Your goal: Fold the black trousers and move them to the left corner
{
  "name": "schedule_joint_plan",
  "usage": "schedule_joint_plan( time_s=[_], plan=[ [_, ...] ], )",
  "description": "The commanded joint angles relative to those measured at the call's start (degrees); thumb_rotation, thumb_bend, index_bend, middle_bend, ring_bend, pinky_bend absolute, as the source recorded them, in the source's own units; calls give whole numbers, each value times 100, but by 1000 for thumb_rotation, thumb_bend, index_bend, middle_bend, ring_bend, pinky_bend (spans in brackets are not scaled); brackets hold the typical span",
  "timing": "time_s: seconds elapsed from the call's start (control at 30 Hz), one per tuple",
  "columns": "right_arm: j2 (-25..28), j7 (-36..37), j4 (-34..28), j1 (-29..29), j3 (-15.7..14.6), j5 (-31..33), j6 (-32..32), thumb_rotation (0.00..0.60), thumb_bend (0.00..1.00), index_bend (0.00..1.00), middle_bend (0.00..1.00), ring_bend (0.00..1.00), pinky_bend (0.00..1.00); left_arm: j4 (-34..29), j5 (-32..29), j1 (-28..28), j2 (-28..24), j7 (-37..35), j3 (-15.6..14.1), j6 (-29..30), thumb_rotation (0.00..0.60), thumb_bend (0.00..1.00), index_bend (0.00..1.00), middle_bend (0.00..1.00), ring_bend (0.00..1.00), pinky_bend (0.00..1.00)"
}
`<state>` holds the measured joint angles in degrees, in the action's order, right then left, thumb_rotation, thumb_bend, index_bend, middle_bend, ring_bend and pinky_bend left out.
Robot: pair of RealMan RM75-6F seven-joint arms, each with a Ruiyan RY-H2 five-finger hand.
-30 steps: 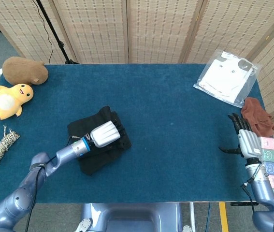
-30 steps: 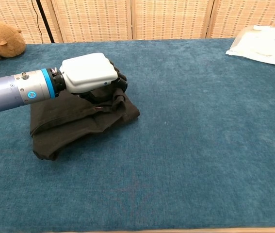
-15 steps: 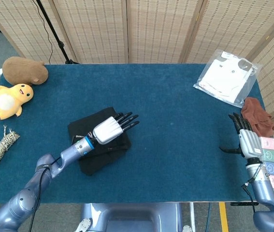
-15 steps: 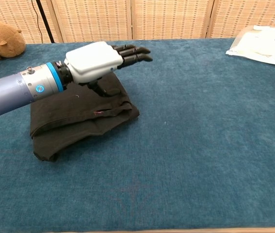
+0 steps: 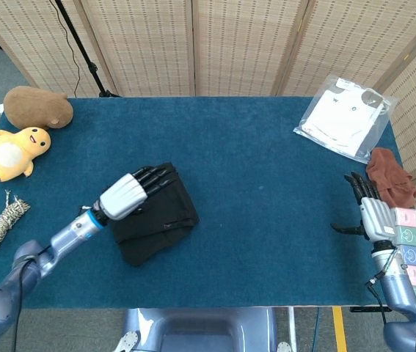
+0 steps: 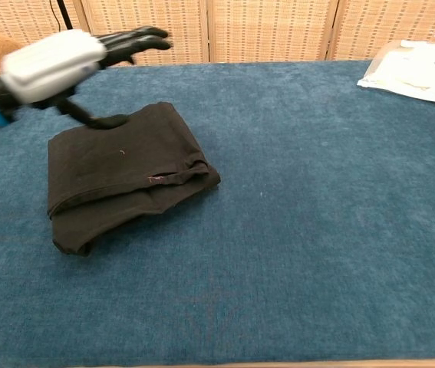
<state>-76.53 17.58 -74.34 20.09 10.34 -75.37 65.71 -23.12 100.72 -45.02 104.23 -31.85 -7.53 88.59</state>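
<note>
The black trousers point(image 5: 158, 216) point(image 6: 125, 176) lie folded into a thick rectangle on the blue table, left of centre. My left hand point(image 5: 128, 192) point(image 6: 67, 57) hovers over their left part with its fingers stretched out and apart, holding nothing. Far off at the table's right edge my right hand point(image 5: 369, 209) stays still, fingers spread and empty; the chest view does not show it.
A brown plush point(image 5: 37, 106) and a yellow duck toy point(image 5: 11, 150) sit at the far left corner, a rope coil point(image 5: 4, 221) below them. A bagged white shirt point(image 5: 343, 117) and a brown cloth point(image 5: 391, 176) lie at the right, with coloured boxes point(image 5: 413, 257) by the right hand.
My left hand let go of the trousers, opened its fingers, lifted, and drew back to the left. The trousers stay folded in place. The right hand has not moved.
</note>
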Motion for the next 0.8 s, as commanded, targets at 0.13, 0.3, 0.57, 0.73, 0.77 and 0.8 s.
schedule_joint_plan(
  time_s=[0.13,0.3,0.57,0.73,0.77,0.8],
  plan=[
    [-27,-49,-2,19,-22,-7,-33,600,0,0,0,0,11,27,208,933,-562,-383,-458,579,600,312,232,162,184,241],
    [-53,-87,-8,34,-35,-10,-55,600,0,0,0,0,11,373,238,1336,-549,-615,-571,729,600,312,436,339,273,288],
    [-54,-93,-17,35,-41,-4,-64,600,0,0,0,0,11,915,325,1454,-302,-705,-730,166,600,313,466,369,291,303],
    [-38,-60,-1,26,-22,24,-63,600,0,0,0,0,11,1091,415,1326,-174,-694,-827,-272,600,313,439,339,255,303],
    [-37,-53,5,29,-20,23,-67,600,0,0,0,0,11,1096,429,1300,-156,-698,-844,-361,600,313,424,316,238,302],
    [-37,-44,10,32,-19,21,-71,600,0,0,0,0,11,1100,449,1266,-136,-692,-867,-471,600,313,413,299,225,302]
  ],
)
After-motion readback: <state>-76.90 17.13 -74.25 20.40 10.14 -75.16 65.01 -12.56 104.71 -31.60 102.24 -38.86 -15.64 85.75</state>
